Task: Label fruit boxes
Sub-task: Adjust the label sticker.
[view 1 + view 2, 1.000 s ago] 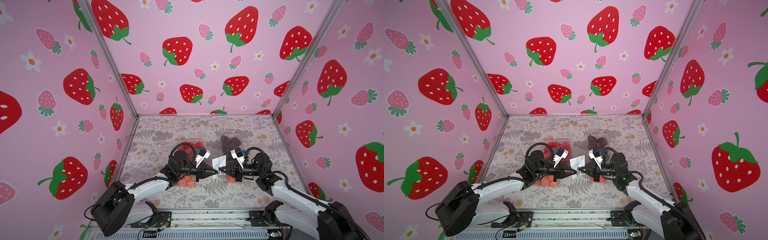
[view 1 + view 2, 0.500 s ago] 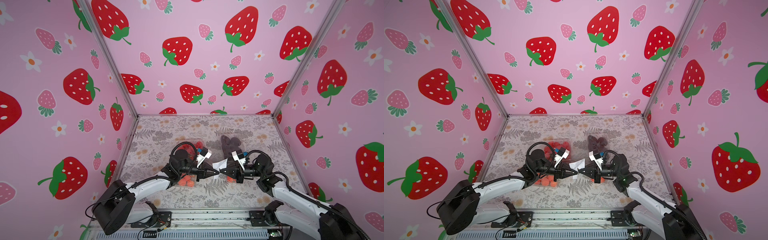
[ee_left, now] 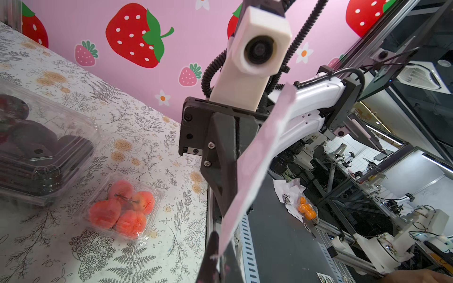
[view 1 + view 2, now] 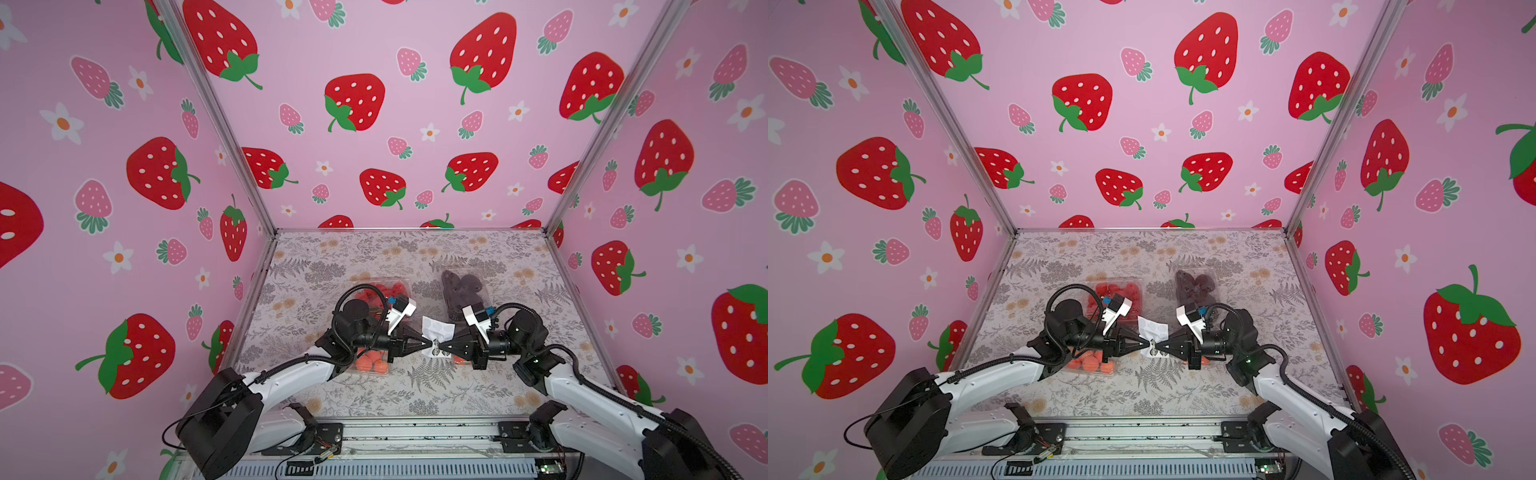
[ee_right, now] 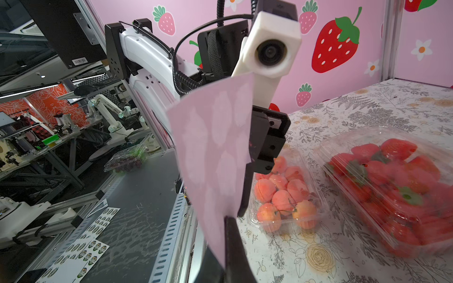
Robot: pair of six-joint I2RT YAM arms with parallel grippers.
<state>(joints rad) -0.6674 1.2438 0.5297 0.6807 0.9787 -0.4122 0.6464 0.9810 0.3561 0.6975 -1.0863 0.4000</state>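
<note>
Pinching thin sticker sheet (image 4: 439, 330): left gripper (image 4: 428, 343), right gripper (image 4: 442, 346).

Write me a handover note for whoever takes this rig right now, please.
Left gripper: shut on the sticker sheet, held above the table.
Right gripper: shut on the same sheet, facing the left one.
Boxes: strawberry box far left, dark fruit box far right, orange fruit box near left, small box near right.
Done: no label visible on any box.
Left: peel and stick labels on all four.
</note>
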